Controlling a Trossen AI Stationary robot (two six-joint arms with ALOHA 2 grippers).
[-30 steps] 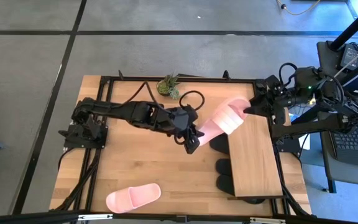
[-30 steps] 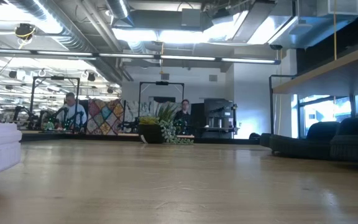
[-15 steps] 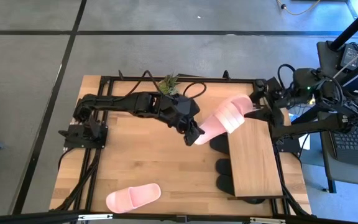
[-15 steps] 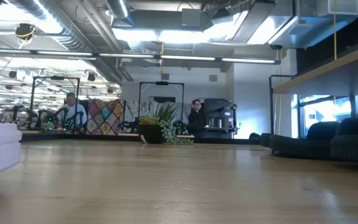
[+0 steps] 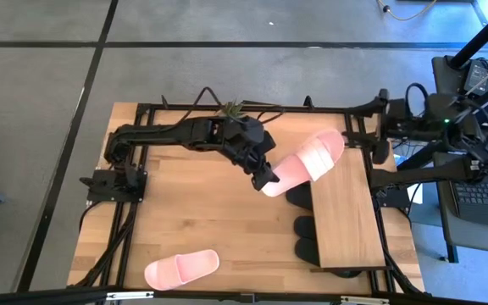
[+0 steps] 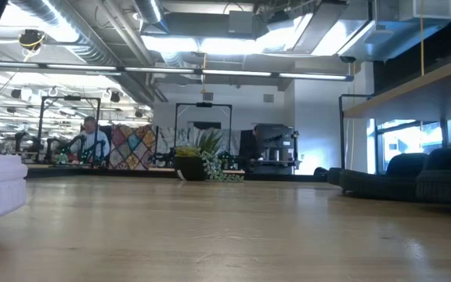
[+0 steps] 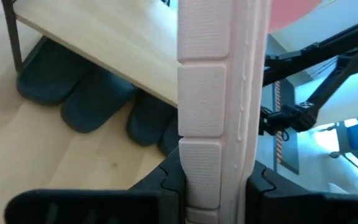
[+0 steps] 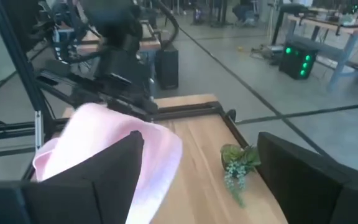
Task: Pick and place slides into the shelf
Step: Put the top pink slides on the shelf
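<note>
Reaching across the table, left gripper clamping the heel of a pink slide, toe overhanging the shelf. Beyond the shelf's far end, right gripper hanging, fingers apart. Showing in left wrist view: black slides under the shelf.

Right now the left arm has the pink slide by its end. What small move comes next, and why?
Probably lower the pink slide toward the shelf top. The left gripper grips its heel, its toe overhangs the shelf top, and the right gripper is open and clear of it.
</note>
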